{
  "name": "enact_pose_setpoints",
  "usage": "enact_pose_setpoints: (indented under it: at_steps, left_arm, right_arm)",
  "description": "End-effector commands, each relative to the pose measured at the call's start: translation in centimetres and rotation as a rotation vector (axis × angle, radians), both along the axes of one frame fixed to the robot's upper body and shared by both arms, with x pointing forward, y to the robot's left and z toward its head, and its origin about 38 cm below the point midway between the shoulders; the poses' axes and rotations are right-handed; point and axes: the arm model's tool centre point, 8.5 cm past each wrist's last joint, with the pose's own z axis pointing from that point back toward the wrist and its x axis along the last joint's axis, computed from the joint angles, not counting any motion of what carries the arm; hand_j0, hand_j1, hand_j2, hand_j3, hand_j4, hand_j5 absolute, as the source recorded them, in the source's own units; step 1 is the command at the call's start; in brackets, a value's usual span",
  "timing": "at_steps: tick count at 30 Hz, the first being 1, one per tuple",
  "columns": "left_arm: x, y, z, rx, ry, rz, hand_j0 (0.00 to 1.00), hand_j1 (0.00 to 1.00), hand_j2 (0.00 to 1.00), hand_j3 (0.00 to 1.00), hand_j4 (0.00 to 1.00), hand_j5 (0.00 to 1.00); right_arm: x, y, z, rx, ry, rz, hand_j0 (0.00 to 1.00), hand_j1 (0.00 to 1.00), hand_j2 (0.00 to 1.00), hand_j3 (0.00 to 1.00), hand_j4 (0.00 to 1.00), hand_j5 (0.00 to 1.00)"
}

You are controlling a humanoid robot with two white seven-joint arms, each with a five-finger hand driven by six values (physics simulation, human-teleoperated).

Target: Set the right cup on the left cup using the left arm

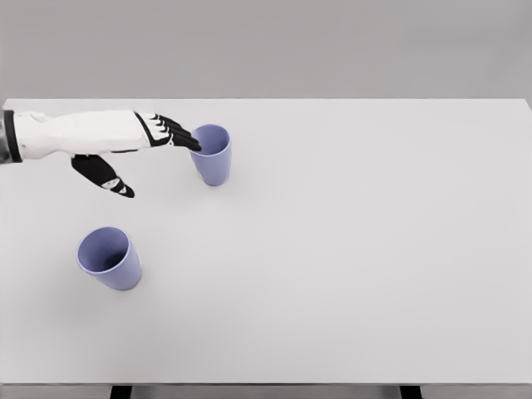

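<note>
Head view. I see my left hand (137,145) reaching in from the left edge over the white table (357,249), its white forearm level and the dark fingers (176,133) stretched out straight toward the right cup (212,154). The fingertips lie at the near-left rim of that cup, at or just over its edge; I cannot tell whether they truly touch it. The thumb (104,174) hangs down and apart from the fingers, spread wide, with nothing held between thumb and fingers. The right cup stands upright, mouth up, toward the far left part of the table. The left cup (109,258), also lavender and upright, stands well apart, nearer to me and further left.
</note>
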Motion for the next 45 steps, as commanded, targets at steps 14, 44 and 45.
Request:
enact_pose_setpoints:
  at_steps: [14,44,45]
  left_arm:
    - [7.2,-6.2,-1.1,-0.031,-0.011,0.017,1.0,1.0,1.0,1.0,1.0,1.0]
    - [12.3,-6.2,-8.2,0.105,0.058,0.188,1.0,1.0,1.0,1.0,1.0,1.0]
    - [12.3,-6.5,-8.3,0.103,0.058,0.184,1.0,1.0,1.0,1.0,1.0,1.0]
  right_arm:
    - [-0.6,0.1,0.1,0.004,0.013,-0.006,1.0,1.0,1.0,1.0,1.0,1.0]
    - [-0.6,0.1,0.1,0.004,0.014,-0.004,1.0,1.0,1.0,1.0,1.0,1.0]
    - [-0.6,0.1,0.1,0.004,0.014,-0.004,1.0,1.0,1.0,1.0,1.0,1.0]
